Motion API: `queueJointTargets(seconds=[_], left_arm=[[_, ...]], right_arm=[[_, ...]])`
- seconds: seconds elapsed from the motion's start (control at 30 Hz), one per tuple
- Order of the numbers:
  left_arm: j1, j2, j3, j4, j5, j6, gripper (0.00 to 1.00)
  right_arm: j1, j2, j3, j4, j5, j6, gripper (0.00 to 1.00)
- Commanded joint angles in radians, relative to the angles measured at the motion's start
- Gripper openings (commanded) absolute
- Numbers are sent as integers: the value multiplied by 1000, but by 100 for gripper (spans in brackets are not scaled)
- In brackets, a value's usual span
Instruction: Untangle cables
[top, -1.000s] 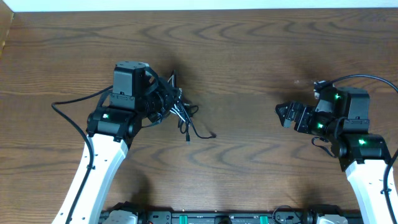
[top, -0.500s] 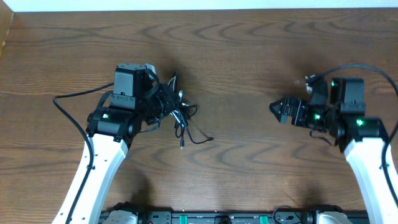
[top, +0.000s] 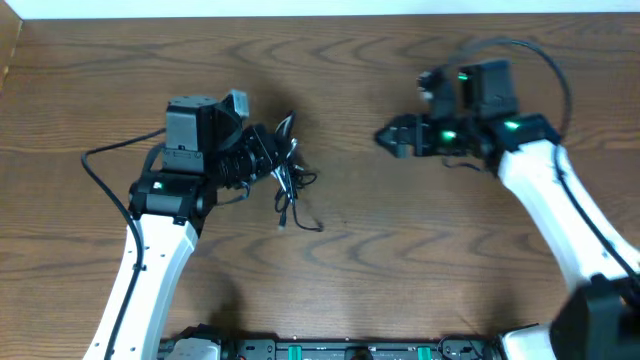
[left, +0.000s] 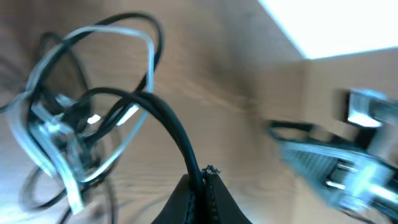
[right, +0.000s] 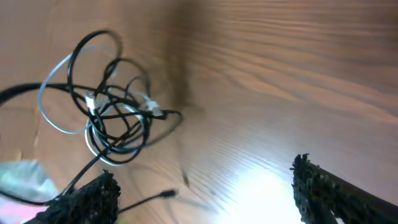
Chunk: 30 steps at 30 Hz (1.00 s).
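Barely started here: the cables hang in one knotted clump left of centre above the tabletop. The left tool is clamped on a black strand, and the right tool hangs upper right, fingers apart and empty. Every cord needs separating yet.
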Motion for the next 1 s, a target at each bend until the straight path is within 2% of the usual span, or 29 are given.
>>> queueJointTargets(seconds=[0.0,0.2,0.43,0.5,0.57,0.6,0.73,0.77,0.83,0.97], left_arm=[[5,-11,26,61,159,-50,8],[5,-11,26,116,200,-119,8],[5,-11,26,195,253,-220,8],[5,-11,26,235,276,-243,8],[5,-11,26,255,281,-245,8],[5,-11,26,254,280,-245,8],[9,-11,26,254,270,-202,8],[15,-11,26,253,269,-184,8],[34,-10,26,237,247,-145,8],[91,-10,26,88,71,-72,8]], right_arm=[[68,72,50,69,-145,23,89],[183,159,52,250,-168,173,85],[288,248,51,322,-68,273,76],[313,269,51,335,-64,276,65],[325,278,51,333,-39,283,47],[326,278,51,329,-22,283,34],[298,266,52,323,-16,282,4],[287,260,52,313,-15,282,1],[258,241,52,287,-15,264,1],[185,187,53,208,-11,197,1]])
